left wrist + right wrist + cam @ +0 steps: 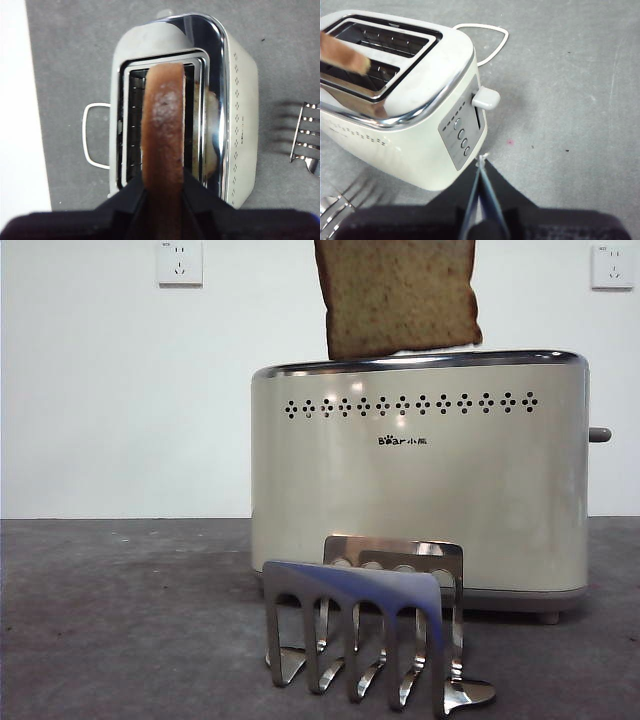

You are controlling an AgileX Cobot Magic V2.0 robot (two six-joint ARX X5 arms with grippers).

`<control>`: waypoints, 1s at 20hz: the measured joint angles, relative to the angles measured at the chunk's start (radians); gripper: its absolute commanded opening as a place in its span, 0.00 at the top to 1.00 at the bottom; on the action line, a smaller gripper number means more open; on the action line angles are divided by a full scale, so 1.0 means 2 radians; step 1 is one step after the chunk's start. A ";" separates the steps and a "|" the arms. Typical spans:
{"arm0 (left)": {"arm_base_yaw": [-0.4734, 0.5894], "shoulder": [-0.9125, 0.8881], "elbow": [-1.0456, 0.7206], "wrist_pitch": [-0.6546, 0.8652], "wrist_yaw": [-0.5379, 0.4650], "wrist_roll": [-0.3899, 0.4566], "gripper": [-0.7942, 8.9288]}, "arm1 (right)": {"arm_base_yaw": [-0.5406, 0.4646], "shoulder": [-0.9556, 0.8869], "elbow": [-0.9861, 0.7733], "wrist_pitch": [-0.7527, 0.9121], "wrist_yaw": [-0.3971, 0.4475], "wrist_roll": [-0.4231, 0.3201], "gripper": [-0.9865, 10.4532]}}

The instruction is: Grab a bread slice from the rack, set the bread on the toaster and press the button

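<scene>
The slice of bread (163, 130) is hanging edge-down in my left gripper (163, 192), whose two jaws are clamping its faces at the crust end nearest the wrist, so that the free edge is pointing straight into the toaster (420, 490) below. I am holding it upright and lengthwise along the slots, because only a slice aligned this way should drop in cleanly; in the front view its lower edge is hovering just above the chrome rim, not yet inside. Which of the two slots lies directly beneath it I cannot tell for certain. The rack (370, 625) is standing well apart from this gripper, on the toaster's vented side, and carries no slice. My right gripper (481, 165), jaws pressed together on nothing, is waiting near the toaster's narrow end, just short of the button (486, 98), presumably so that it can press down once the bread is seated.
</scene>
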 measured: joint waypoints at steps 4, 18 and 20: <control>0.002 0.019 0.000 0.002 0.006 0.003 0.93 | 0.000 0.000 0.000 -0.001 0.000 0.000 0.92; 0.034 0.050 0.000 0.023 0.053 0.011 0.93 | 0.000 0.000 0.000 -0.001 0.000 0.000 0.92; 0.034 0.058 0.000 0.023 0.053 0.011 0.93 | 0.000 0.000 0.000 -0.001 0.000 0.000 0.92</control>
